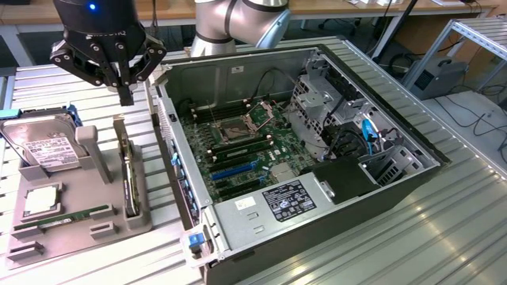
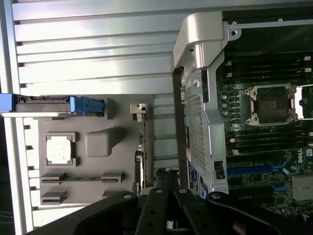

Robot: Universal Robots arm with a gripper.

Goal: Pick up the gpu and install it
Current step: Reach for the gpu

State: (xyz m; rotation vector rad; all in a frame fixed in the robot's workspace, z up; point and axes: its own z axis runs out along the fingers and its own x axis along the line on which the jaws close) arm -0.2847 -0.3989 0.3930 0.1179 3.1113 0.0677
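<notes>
One gripper (image 1: 125, 98) hung above the grey holder (image 1: 141, 221), its fingers pressed together with nothing between them. Standing on edge in the holder's slot nearest the open computer case (image 1: 333, 237), the gpu (image 1: 127, 178) sat beneath the fingertips, untouched, with the hard drive (image 1: 40, 145) to the exterior view's left.

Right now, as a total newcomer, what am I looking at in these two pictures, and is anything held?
This is a robot arm. One picture comes from a camera off the arm, the other from a camera on its wrist. Its end effector, shut and holding nothing, hovers above a grey holder on the metal table. The holder carries a gpu standing on edge, a hard drive, a processor chip and a memory stick. Beside it lies an open computer case with its motherboard showing.
</notes>
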